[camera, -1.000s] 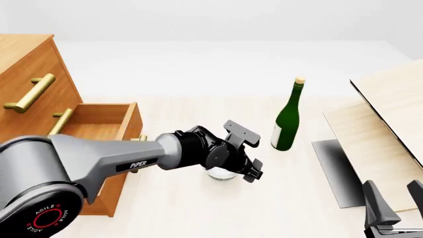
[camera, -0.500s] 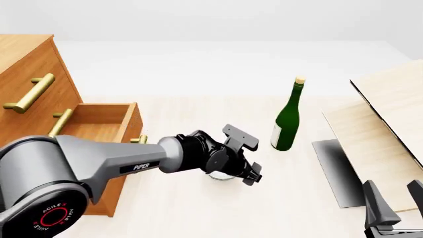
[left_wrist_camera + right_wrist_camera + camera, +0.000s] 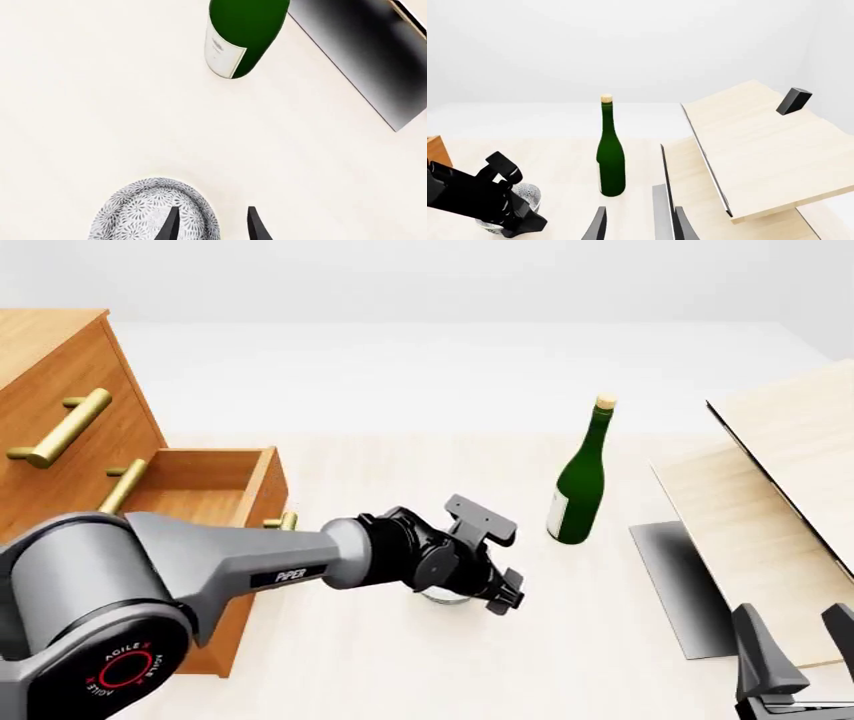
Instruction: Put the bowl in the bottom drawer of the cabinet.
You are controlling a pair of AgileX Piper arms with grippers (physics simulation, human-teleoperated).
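The speckled grey-white bowl [image 3: 143, 212] stands on the pale table just right of the cabinet [image 3: 60, 390]; it peeks out under the left wrist [image 3: 447, 597] and shows in the right wrist view too [image 3: 528, 193]. My left gripper [image 3: 212, 226] is open and points down over the bowl's right side, one finger inside the rim and one outside [image 3: 503, 594]. The bottom drawer [image 3: 200, 485] is pulled out, its brass handle beside the left forearm. My right gripper [image 3: 801, 645] rests open and holds nothing at the near right [image 3: 638, 226].
A tall green bottle [image 3: 578, 480] stands right of the bowl, beyond it [image 3: 240, 35] [image 3: 610, 155]. Pale wooden boards [image 3: 787, 470] lean at the right over a dark grey plate [image 3: 674, 580]. The two upper drawers are shut.
The left gripper has sunk a little and drawn slightly left over the bowl. The bowl, drawer and right arm have not moved.
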